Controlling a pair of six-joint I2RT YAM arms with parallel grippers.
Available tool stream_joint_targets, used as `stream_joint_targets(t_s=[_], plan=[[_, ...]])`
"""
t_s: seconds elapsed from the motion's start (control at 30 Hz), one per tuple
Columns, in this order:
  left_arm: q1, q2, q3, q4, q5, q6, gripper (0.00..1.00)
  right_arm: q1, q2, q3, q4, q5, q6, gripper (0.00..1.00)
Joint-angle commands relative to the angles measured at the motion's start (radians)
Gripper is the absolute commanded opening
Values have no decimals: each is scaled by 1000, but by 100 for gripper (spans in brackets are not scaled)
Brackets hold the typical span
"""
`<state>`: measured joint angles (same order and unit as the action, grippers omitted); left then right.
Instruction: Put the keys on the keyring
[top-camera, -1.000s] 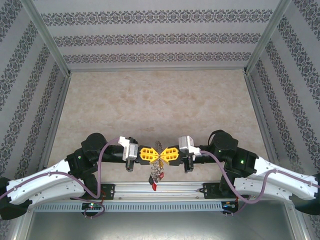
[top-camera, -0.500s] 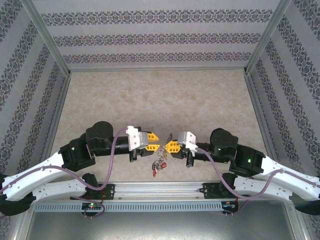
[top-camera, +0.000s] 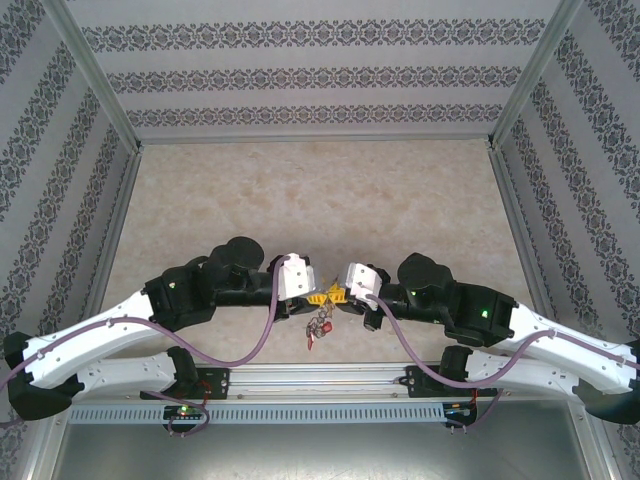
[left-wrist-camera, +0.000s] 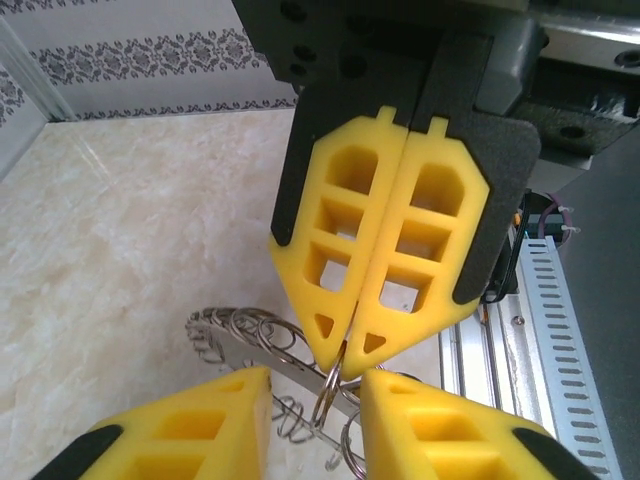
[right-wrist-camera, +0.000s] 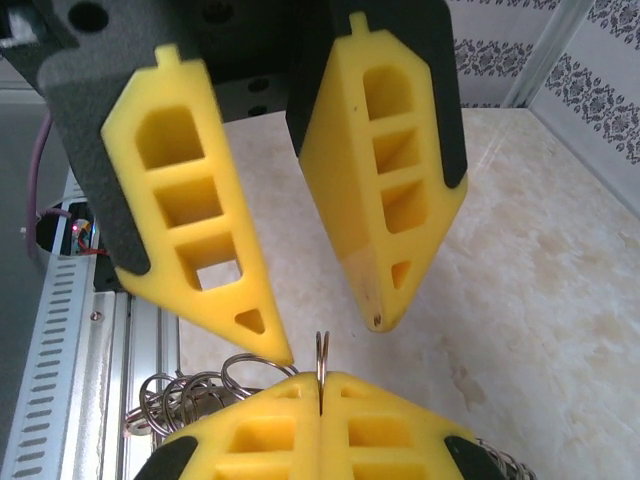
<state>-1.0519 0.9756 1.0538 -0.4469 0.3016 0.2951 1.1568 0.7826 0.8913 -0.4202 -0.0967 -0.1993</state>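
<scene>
Patterned wall panels on three sides, pale marbled counter (top-camera: 320, 200) beneath. From the left, a white arm bent inward toward the middle, near the front edge. Left fingers (left-wrist-camera: 205, 430) released: spread partly apart, a thin ring in the gap between the pads, tips aimed at the opposite pair and just short of it.

Between and just below both pairs, the bunch of metal. Keyring (left-wrist-camera: 232, 330), silvery and scalloped, slanting across behind the left fingertips. Beside it, a cluster of small plain rings (right-wrist-camera: 190, 388). Keys (top-camera: 316, 338) dangling under the meeting point in the overhead view, one red head lowest, near the aluminium rail (top-camera: 320, 378). Hanging clear of the counter.

To the right, right fingers (left-wrist-camera: 300, 290) clenched flat together, pinching a thin metal ring (right-wrist-camera: 322, 355) edge-on at the very tips. Unclear whether part of the keyring itself or a separate loop of the bunch. Farther right, the other white arm, angled back toward its base at the front corner.
</scene>
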Motion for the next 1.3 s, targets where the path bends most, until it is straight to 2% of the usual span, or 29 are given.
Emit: stream_joint_targets(t_s=[0.0,0.27,0.4,0.67,0.93,1.03,1.2,1.27], plan=[[3,8,28,-29,-1,27,23,13,0,48,19,-9,-18,0],[1,40,28,-30,7,30,19,13,-5,48,18,-39,-11,0],[1,46,26,-16,17,32,10,13,-4,44,19,-45,-5,0],[2,41,5,-2,28,33,15,12,-39,22,30,-41,-1,0],[1,40,-9,17,33,35,14,13,-26,18,45,-55,5,0],[1,38,-13,25,38,36,6,12,-10,23,42,-55,3,0],[1,28,-26,40,38,32,9,13,6,28,35,-64,3,0],[0,27,-30,39,47,32,0,13,10,30,32,-63,4,0]])
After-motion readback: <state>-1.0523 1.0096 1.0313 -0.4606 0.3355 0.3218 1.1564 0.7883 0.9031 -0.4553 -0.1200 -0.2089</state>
